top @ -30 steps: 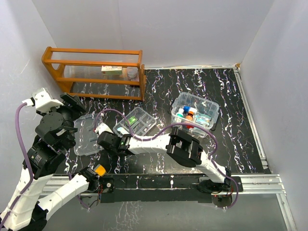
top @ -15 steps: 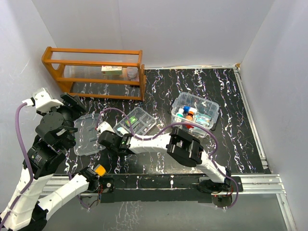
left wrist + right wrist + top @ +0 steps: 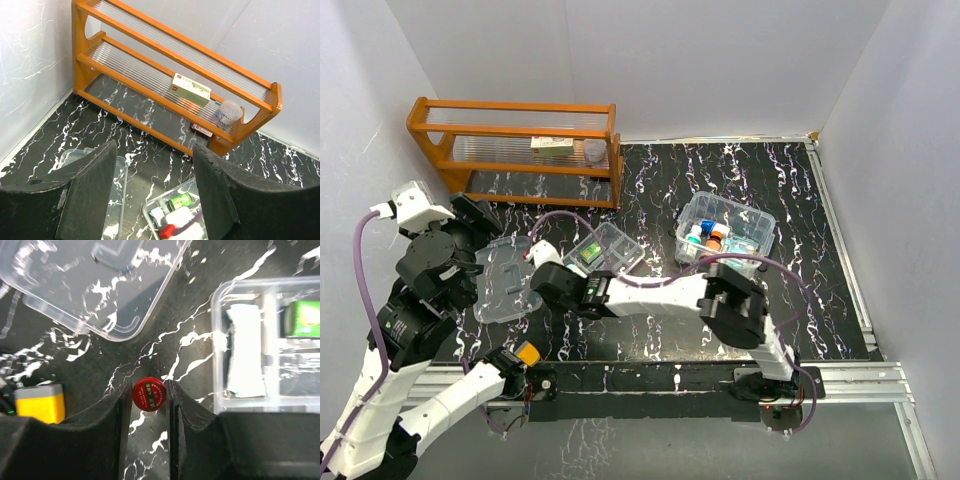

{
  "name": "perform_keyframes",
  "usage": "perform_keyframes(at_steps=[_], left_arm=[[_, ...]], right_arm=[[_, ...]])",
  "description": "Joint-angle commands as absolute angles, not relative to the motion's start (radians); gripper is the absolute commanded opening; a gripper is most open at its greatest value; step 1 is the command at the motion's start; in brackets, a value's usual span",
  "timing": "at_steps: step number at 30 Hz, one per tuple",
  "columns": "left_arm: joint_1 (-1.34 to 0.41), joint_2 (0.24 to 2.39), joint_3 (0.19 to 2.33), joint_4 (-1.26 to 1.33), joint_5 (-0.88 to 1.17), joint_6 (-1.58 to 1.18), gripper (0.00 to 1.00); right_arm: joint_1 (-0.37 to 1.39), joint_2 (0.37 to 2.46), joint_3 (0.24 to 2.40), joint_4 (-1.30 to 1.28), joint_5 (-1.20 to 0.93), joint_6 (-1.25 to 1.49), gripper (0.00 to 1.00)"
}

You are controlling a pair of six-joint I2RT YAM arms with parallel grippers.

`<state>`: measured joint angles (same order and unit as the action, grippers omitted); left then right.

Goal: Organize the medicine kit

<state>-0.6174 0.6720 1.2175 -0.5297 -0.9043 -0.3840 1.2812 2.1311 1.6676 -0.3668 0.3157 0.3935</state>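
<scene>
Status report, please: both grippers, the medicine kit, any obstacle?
Left gripper open, empty, near lid. Right gripper shut on red tin, between lid and tray insert. Box open, bottles inside. No obstacle seen.

**What my table carries**

The table (image 3: 720,180) under me is black with white marble veining. At its far left corner stands an orange wooden rack (image 3: 515,150), its feet on the surface. Nearer, on my left side, the clear lid (image 3: 500,285) lies flat. Just beside it, toward the middle, lies the clear divided tray insert (image 3: 615,245), with a strip of bare table between the two. Well off to the right stands the clear box (image 3: 767,240). By the tray's corner a small red cap (image 3: 149,394) shows between my right fingers (image 3: 100,440), which touch its sides. I cannot tell whether it rests on the table.
</scene>
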Motion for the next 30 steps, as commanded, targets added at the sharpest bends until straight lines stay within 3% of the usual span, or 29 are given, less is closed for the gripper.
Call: perform_keyframes(at_steps=[1,12,30], left_arm=[[-0.614,0.657,1.258,-0.530,-0.899,-0.379,0.61],[-0.615,0.688,1.235,-0.569,-0.863,-0.419,0.62],[-0.615,0.729,1.230,-0.567,-0.862,-0.411,0.63]], right_arm=[[1.276,1.940,1.585,-0.255,0.423,0.429,0.28],[1.153,1.806,1.315,-0.224,0.447,0.550,0.29],[1.115,1.871,1.282,-0.239,0.469,0.572,0.28]])
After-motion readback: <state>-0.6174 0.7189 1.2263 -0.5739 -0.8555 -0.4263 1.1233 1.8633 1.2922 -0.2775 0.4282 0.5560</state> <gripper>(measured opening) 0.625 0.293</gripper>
